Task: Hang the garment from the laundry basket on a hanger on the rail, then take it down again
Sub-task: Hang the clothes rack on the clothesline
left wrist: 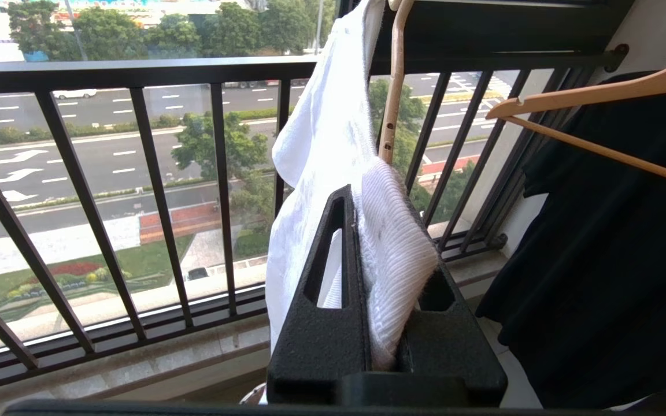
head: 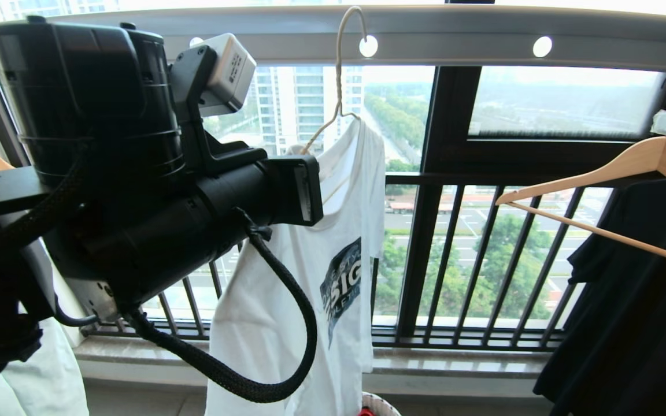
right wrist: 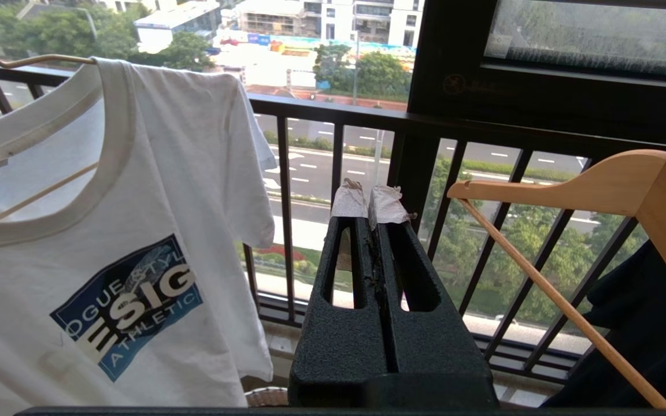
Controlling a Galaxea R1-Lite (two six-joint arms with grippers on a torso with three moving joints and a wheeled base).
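**Soft shirt, pinched at the ribbed collar**

The garment [head: 304, 271] is hanging on the hanger [head: 337, 75], whose long hook is sitting through a round hole in the rail [head: 454, 34], near the rail's middle as seen from the head. The left pincer [left wrist: 388, 277] is gripping a fold of the white ribbed neck band between nearly closed fingers, up by the hanger's shoulder. The right pincer [right wrist: 376, 219] is sitting pressed together with nothing in it, well apart from the shirt and close to the wooden hanger [right wrist: 587, 185].

The shirt is looking light, limp and easily stretched; it is likely going to drape and drag rather than slide as one piece. The ribbed collar is probably the firmest place to take hold, since thin sleeve cloth would just pull out of shape. The wire hanger is looking springy and loose on its hook, so it may be swinging or lifting off when the cloth is tugged. Only the laundry basket's rim [head: 382, 401] is showing, below the hem.
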